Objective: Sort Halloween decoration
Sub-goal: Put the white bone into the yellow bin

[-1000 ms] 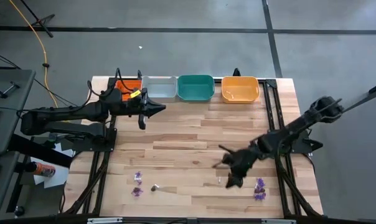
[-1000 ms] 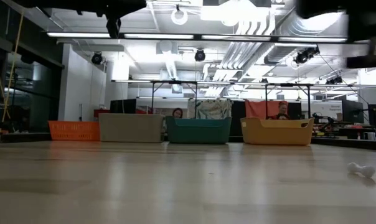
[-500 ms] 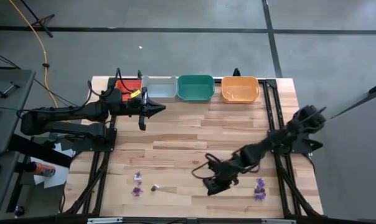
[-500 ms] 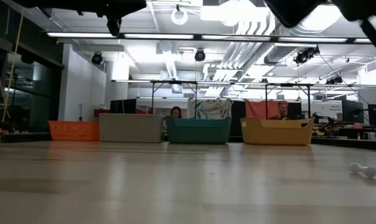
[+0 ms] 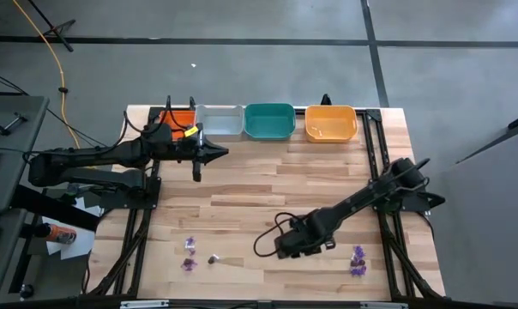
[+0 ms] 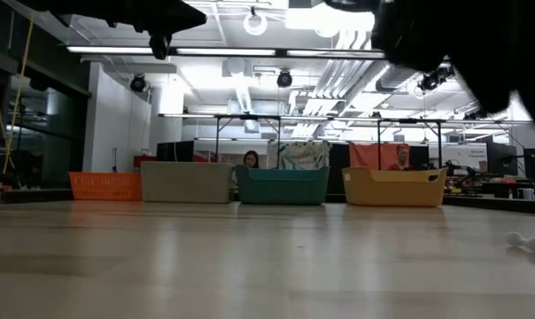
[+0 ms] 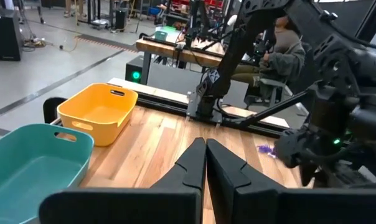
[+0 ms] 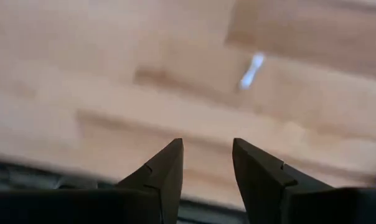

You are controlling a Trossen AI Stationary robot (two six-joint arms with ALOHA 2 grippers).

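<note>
High view: the right pincer (image 5: 319, 251) sits low over the near middle of the wooden worktop (image 5: 259, 184), its arm stretched in from the right edge. Right wrist view shows its two fingers (image 8: 164, 168) slightly parted with nothing between them, and a pale whitish bone-shaped trinket (image 8: 252, 69) lying on the wood ahead. Purple trinkets (image 5: 358, 261) lie near the front right corner, to the right of that pincer; more purple trinkets (image 5: 189, 254) and a dark trinket (image 5: 212, 257) lie at the front left. Along the far edge stand red (image 5: 180, 118), grey (image 5: 219, 120), green (image 5: 269, 120) and orange (image 5: 331, 122) trays. The left pincer (image 5: 223, 150) hangs near the grey tray, fingers (image 7: 194, 165) pressed together, empty.
</note>
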